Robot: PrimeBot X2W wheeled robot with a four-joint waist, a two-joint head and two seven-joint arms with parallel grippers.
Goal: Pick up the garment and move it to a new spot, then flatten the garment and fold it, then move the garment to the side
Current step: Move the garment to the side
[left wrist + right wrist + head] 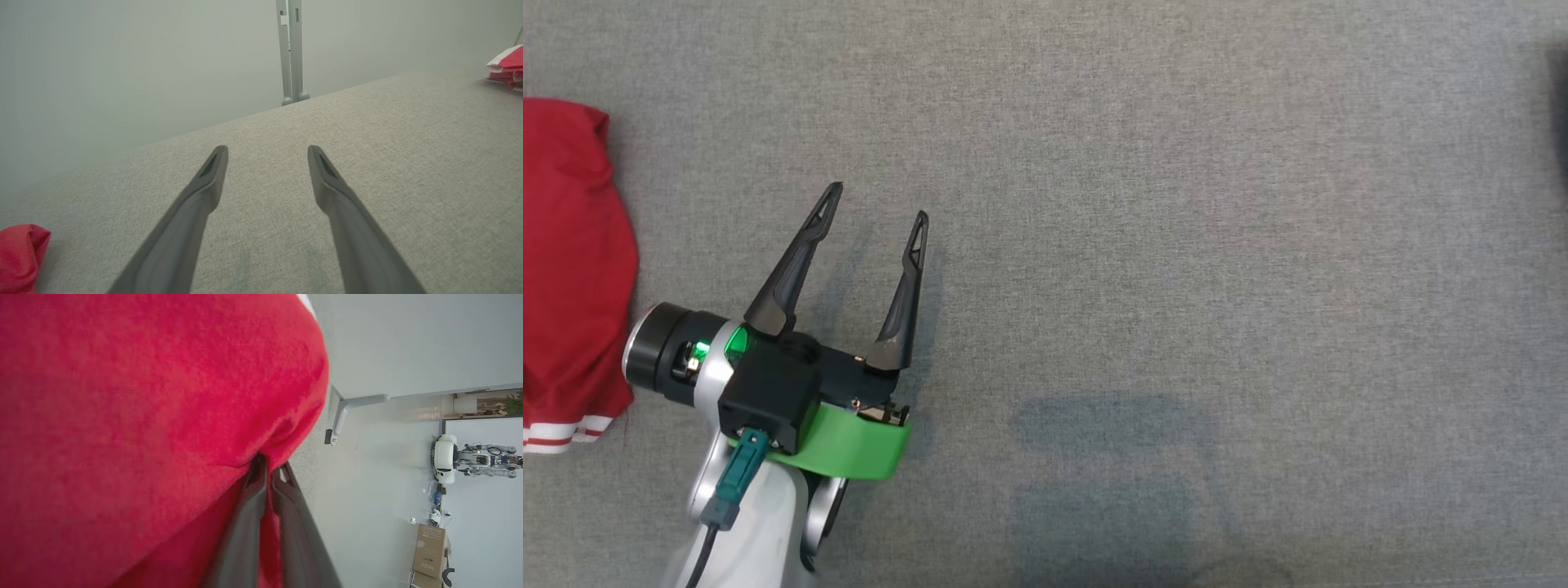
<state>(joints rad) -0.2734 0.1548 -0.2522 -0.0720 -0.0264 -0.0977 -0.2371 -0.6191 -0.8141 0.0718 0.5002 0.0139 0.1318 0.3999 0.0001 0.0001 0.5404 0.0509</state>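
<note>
Up close, the garment [143,416] was red fabric bunched against the right wrist camera. The right gripper [271,463] had its jaws shut tight on a fold of it. Whether the garment touched anything else could not be told from that view. Behind it were a pale wall [408,343], a grey bracket [351,408], boxes [429,547] and another robot [470,457] far off.

In the head view the left gripper [877,204] was over the grey surface [1176,245], jaws wide, nothing between them. A second cloth [572,269], red with a white-striped hem, lay on the surface at the left edge, just beside the left wrist. The left wrist view had that cloth at lower left, a red-and-white pile [506,65] at the surface's far right, well apart, and a grey post [289,49] against the wall. Whether the pile was the held garment could not be told.
</note>
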